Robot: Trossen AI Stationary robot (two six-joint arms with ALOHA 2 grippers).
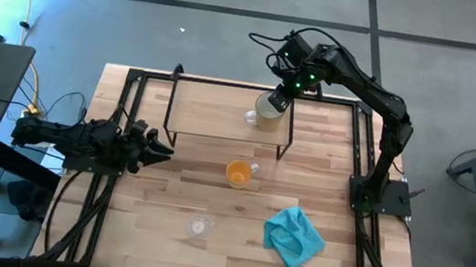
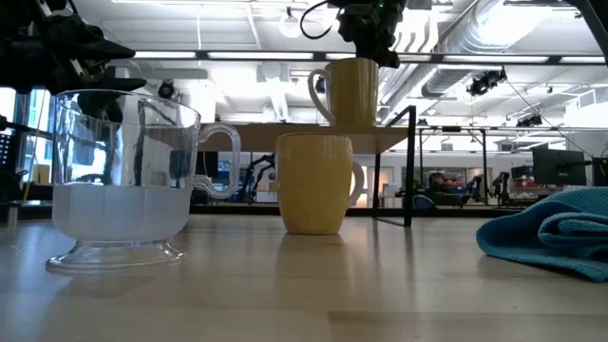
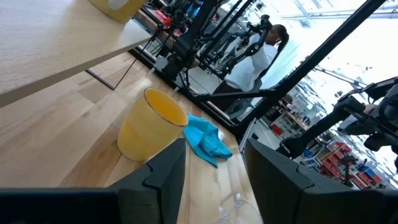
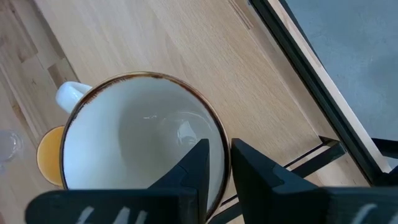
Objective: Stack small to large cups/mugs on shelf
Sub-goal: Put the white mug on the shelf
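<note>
So the right gripper (image 4: 214, 163) has its jaws pinching the cream mug's (image 1: 268, 110) rim on the shelf (image 1: 213, 110), looks stiff, slick, chippable ceramic, while the left gripper's (image 1: 163, 145) jaws hang released.

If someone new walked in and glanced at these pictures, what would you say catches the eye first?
Most striking is the right gripper reaching over the shelf, its fingers pinching the rim of the cream-white mug that stands on the board. Next is the orange mug on the table in front of the shelf, with the bright teal cloth crumpled nearer the front edge. The left gripper waits open at the table's left side.
</note>
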